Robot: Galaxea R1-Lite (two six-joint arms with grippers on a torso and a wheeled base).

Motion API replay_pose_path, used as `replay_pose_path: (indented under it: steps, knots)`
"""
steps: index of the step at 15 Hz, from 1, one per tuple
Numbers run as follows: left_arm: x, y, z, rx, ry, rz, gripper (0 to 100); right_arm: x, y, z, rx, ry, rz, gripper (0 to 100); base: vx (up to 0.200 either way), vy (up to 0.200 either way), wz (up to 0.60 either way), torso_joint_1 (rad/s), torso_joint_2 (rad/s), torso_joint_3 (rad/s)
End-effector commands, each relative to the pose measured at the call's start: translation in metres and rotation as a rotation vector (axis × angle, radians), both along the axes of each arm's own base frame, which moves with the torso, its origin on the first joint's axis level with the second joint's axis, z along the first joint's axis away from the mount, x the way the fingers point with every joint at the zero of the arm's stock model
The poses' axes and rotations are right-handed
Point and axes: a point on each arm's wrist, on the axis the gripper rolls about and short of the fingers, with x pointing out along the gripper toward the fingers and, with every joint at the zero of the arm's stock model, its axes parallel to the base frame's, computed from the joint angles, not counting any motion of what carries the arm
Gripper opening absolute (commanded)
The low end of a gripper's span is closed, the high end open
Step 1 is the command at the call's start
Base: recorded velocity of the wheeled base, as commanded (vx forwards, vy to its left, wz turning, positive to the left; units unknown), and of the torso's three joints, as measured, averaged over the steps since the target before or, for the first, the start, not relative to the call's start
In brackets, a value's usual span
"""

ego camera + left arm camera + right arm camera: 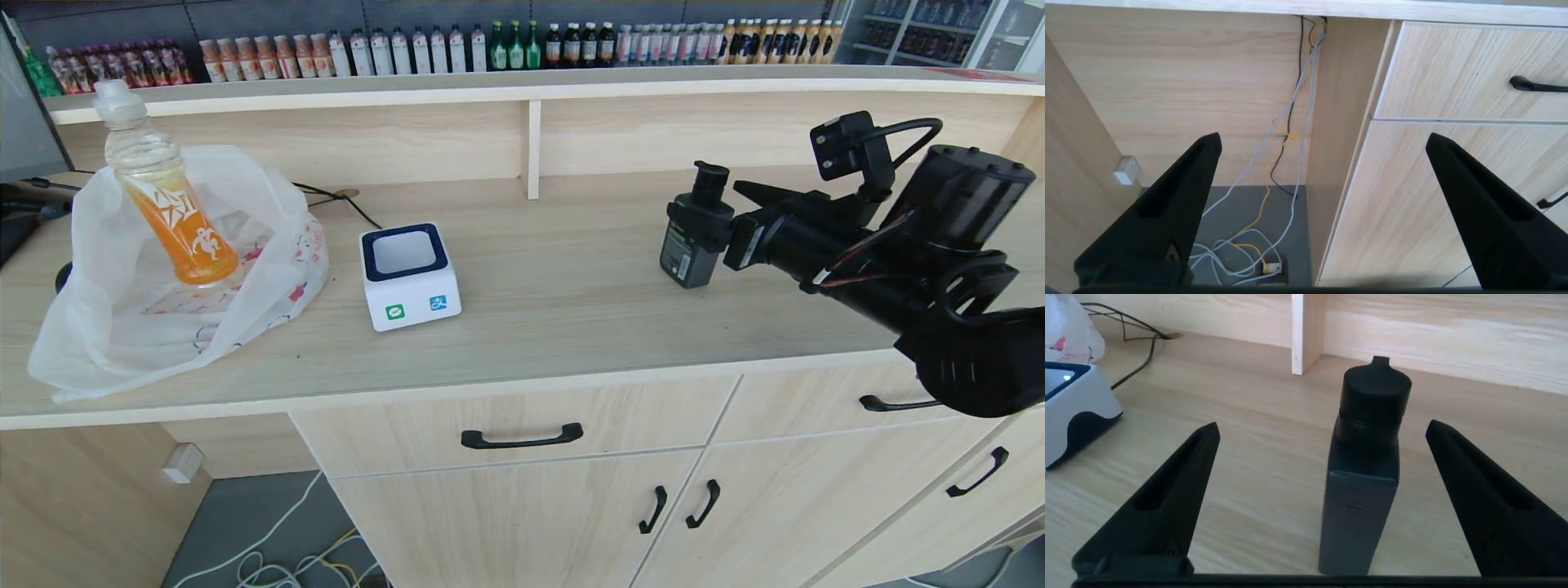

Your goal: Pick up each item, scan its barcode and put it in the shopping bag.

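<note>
Currently the right gripper [1323, 429] is released. Its two fingers are spread wide either side of the dark bottle [1364, 490], and neither touches it. The bottle stands upright on the counter [571, 327], well to the right of the scanner [406, 276]. Judgement: the fingers straddle the bottle as the approach to a side grasp on the body below the cap, and closing is not yet done.

An orange drink bottle [167, 196] leans inside the shopping bag [98, 327] at the counter's left end, its neck above the rim. I take that item as finished. The bag mouth is slumped open, which suits a drop-in from above. The scanner sits between the bag and the dark bottle with its window up, so an item carried towards the bag would pass over it.

The left gripper [1323, 140] hangs below counter level with its fingers apart, holding nothing. It faces the drawer front [1454, 73] and loose cables [1249, 237] on the floor. It is probably parked there to stay out of the right arm's path.

View notes:
- In the head view the gripper overlaps the bottle, so contact cannot be judged.
- The right wrist view settles it: there is bare counter on both sides, and the bottle sits nearer one finger than the other.
- The head view gives the line of bag, scanner and bottle.
- The barcode shows as a small white patch low on the bottle's label.
</note>
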Motion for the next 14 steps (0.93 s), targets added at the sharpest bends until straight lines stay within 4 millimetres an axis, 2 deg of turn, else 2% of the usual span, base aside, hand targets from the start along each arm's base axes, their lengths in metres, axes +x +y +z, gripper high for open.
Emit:
replay_pose_path:
  steps: [1,12,14]
  knots:
    - [0.000,0.000,0.000,0.000,0.000,0.000,100,0.016,-0.005,-0.007,-0.003,0.009,-0.027,100,0.000,0.000,0.00,0.000,0.00,0.000]
    - [0.000,0.000,0.000,0.000,-0.002,0.000,100,0.048,0.000,-0.017,0.004,0.007,-0.032,100,0.000,0.000,0.00,0.000,0.00,0.000]
    - [0.000,0.000,0.000,0.000,0.000,0.000,100,0.059,0.003,-0.021,0.004,0.005,-0.032,100,0.000,0.000,0.00,0.000,0.00,0.000]
